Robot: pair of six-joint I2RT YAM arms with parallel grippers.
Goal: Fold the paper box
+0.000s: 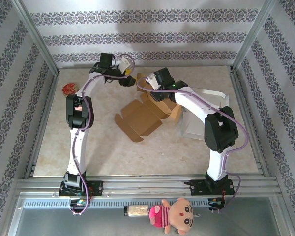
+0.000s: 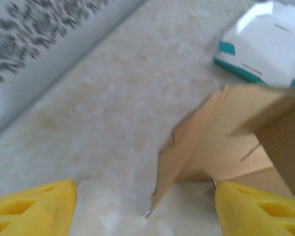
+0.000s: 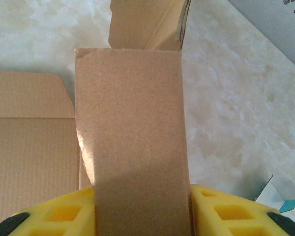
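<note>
Right wrist: my right gripper (image 3: 142,211) squeezes a flap of the box (image 3: 130,123), middle of the frame. Left wrist: my left gripper (image 2: 145,209) is spread wide, holding nothing, box at the right.

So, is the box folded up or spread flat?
Partly: half the box lies flat on the table; other panels stand raised, one in the right gripper.

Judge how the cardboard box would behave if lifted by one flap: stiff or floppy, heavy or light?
Probably light: the cardboard box is thin and only partly unfolded. It would likely hinge at its creases; the flap in the right gripper is folded up from the flat panels. A push would probably slide it over the smooth table.
</note>
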